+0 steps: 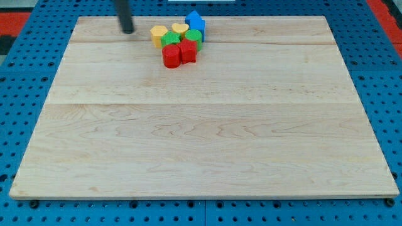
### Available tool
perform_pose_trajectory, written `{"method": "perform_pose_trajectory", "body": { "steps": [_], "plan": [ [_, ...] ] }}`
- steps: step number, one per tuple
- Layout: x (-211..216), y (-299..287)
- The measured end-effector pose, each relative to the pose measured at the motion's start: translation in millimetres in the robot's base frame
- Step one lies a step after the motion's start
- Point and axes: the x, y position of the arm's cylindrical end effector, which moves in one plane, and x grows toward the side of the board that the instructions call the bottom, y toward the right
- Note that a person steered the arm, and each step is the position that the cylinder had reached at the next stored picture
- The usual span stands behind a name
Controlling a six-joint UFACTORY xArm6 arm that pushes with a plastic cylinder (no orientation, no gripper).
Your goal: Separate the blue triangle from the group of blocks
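Observation:
A tight group of blocks sits near the top middle of the wooden board. The blue blocks are at the group's top right; I cannot tell the triangle apart from the other blue piece. A yellow block is at the left, a second yellow block is beside it. Two green blocks sit in the middle. Two red blocks are at the bottom. My tip moves just above the board left of the group, a short gap from the left yellow block.
The board lies on a blue perforated table. The group is close to the board's top edge. A red area shows at the view's top right corner.

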Motion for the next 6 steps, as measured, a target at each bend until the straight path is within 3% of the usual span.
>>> {"method": "perform_pose_trajectory", "body": {
  "steps": [1,3,6],
  "plan": [
    [-29.5,77.2],
    [-33.0,79.2],
    [-20.4,155.3]
  ]
}}
